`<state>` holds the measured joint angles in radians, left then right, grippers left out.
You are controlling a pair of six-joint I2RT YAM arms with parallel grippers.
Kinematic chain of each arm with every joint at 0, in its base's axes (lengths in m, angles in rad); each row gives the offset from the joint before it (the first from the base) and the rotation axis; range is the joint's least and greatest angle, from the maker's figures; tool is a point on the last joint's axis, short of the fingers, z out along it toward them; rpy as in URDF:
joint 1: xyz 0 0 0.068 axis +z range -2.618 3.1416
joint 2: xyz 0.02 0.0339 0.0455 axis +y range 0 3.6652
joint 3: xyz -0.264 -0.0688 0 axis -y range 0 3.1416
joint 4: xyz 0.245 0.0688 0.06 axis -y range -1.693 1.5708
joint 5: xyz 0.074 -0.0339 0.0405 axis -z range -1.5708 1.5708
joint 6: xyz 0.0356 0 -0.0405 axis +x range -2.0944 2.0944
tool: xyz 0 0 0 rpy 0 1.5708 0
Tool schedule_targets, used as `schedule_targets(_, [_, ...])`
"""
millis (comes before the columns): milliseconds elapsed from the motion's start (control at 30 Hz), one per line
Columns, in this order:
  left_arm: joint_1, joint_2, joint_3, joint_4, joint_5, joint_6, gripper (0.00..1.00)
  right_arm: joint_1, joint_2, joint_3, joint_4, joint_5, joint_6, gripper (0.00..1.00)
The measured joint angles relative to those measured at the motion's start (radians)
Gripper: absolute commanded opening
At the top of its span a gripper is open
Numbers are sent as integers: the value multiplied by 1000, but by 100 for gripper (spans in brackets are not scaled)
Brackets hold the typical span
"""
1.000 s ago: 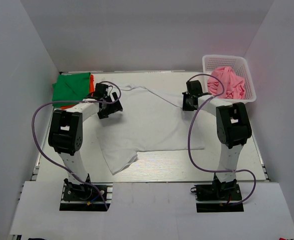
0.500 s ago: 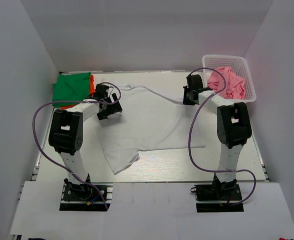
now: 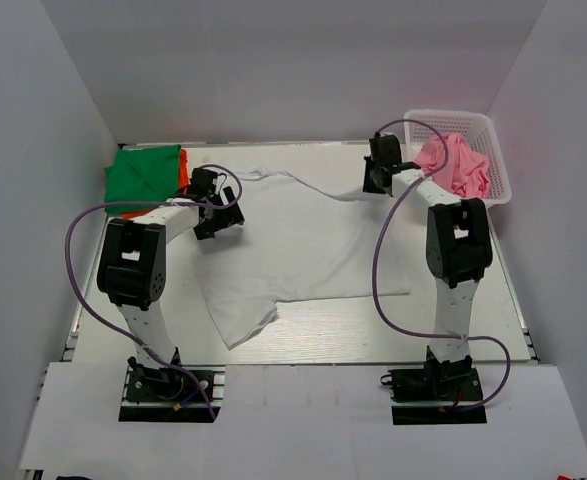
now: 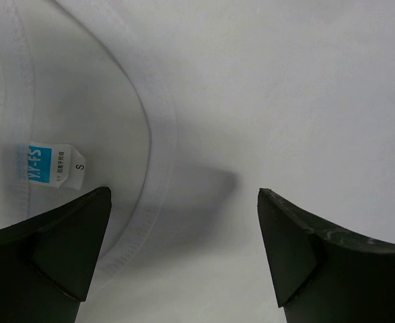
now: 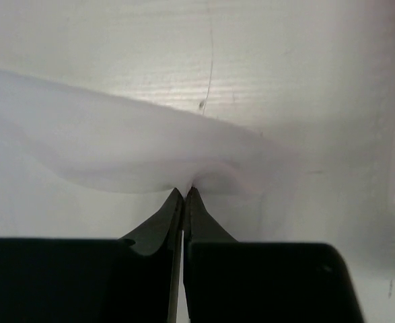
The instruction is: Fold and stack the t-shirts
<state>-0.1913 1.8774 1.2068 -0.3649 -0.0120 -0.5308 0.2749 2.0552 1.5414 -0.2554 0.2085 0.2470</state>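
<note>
Right jaws: clenched on a pinch of the white t-shirt (image 5: 136,158) edge, the cloth drawn up in a fold over the tabletop (image 3: 373,330) near the far right corner, beside the basket (image 3: 451,114) of pink cloth (image 3: 458,165).
Left jaws: spread wide, gripping nothing, over the shirt's collar (image 4: 160,134) and size tag (image 4: 49,165), far left.
Shirt body lies spread mid-tabletop.
Green folded shirt (image 3: 145,172) in the far left corner.

Top external: overhead from behind, whole table (image 3: 373,325).
Left wrist: close, straight down onto white t-shirt (image 4: 284,87).
Right wrist: close, same shirt.
</note>
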Motion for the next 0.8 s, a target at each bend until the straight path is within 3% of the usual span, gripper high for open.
schedule_targets(200, [0,13,21,-17,-3,11,100,-11,212,362,17,153,10,0])
schedule_targets(233, [0,21,34,-25,-4,14,100,-15,252,430,22,183,14,8])
schedule_targets(267, [0,29,47,-33,-6,17,100,-20,282,477,27,208,22,27])
schedule_targets(300, [0,36,58,-39,-8,19,100,-25,296,498,32,224,34,65])
schedule_targets(333, [0,44,70,-44,-13,22,100,-29,300,501,34,229,39,84])
schedule_targets(367, [0,48,78,-48,-17,25,100,-32,300,499,31,229,43,90])
schedule_targets(433, [0,50,87,-58,-28,27,100,-39,280,470,51,193,34,90])
schedule_targets(800, [0,28,136,-60,-40,45,100,22,-134,-97,155,-35,43,90])
